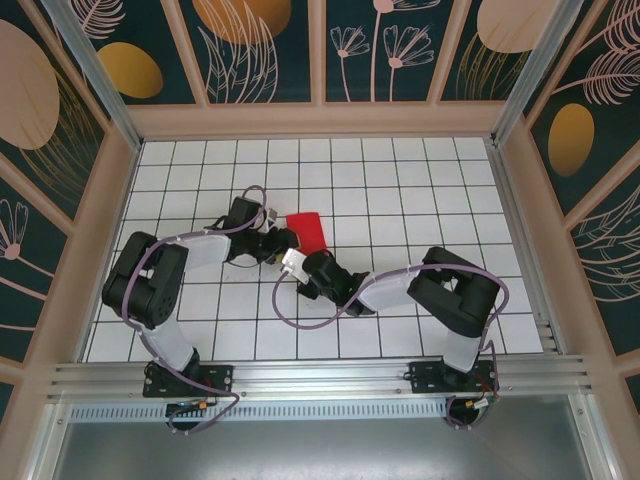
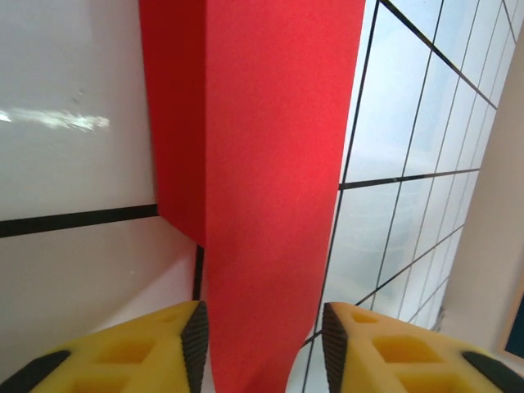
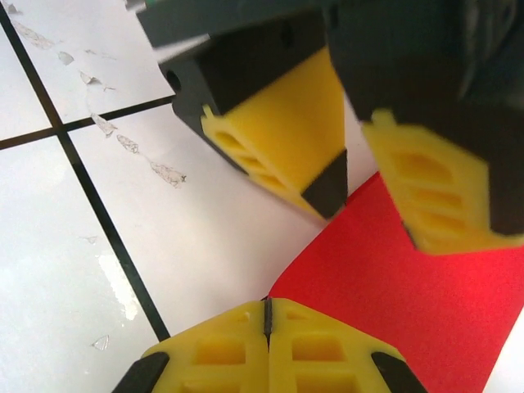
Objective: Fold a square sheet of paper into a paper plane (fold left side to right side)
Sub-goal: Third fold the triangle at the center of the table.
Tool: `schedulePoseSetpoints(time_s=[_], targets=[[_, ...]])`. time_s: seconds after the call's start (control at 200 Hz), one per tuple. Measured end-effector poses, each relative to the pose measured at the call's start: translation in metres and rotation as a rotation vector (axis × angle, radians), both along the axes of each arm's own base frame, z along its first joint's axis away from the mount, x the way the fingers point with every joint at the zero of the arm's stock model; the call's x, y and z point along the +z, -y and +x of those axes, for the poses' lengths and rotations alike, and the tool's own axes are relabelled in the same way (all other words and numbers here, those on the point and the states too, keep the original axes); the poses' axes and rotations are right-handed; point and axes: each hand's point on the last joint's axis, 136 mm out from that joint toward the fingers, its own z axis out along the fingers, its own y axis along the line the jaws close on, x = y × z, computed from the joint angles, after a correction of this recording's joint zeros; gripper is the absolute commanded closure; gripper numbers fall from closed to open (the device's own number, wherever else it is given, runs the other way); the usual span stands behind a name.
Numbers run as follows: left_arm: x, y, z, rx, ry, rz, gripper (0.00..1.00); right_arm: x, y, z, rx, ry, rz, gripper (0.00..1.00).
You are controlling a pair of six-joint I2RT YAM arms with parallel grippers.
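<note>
Left pincer (image 2: 264,344) half open astride red paper (image 2: 270,164), right pincer (image 3: 268,315) closed

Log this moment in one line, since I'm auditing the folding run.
folded red paper lying on table | left pincer open astride its end | right pincer shut, tip at its corner

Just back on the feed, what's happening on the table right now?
Both arms are at the square sheet of paper, which lies on the table folded into a narrower red strip. The left gripper is open, with the strip's end between its jaws. The right gripper is shut, its tips right at a corner of the paper; whether it pinches the paper is unclear.
</note>
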Motion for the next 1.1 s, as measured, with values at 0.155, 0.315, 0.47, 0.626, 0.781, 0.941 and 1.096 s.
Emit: schedulePoseSetpoints(time_s=[0.155, 0.315, 0.47, 0.626, 0.781, 0.941, 1.096], targets=[[0.016, -0.014, 0.006, 0.005, 0.041, 0.049, 0.52, -0.003, 0.001, -0.003, -0.004, -0.025, 0.010, 1.00], [0.038, -0.013, 0.022, -0.028, 0.114, 0.069, 0.62, -0.004, -0.001, -0.005, -0.003, -0.045, 0.024, 1.00], [0.058, 0.005, 0.053, -0.072, 0.179, 0.026, 0.66, -0.004, -0.001, -0.005, -0.004, -0.054, 0.031, 1.00], [0.045, 0.023, 0.078, -0.118, 0.171, 0.000, 0.69, -0.004, 0.000, -0.003, -0.018, -0.064, 0.041, 1.00], [0.010, 0.036, 0.084, -0.160, 0.116, 0.008, 0.71, -0.004, 0.000, -0.004, -0.019, -0.080, 0.051, 1.00], [-0.015, 0.042, 0.079, -0.187, 0.074, 0.030, 0.73, -0.008, 0.001, -0.006, -0.014, -0.122, 0.057, 1.00], [-0.026, 0.042, 0.075, -0.203, 0.058, 0.047, 0.74, -0.009, 0.003, -0.002, -0.019, -0.187, 0.087, 1.00]])
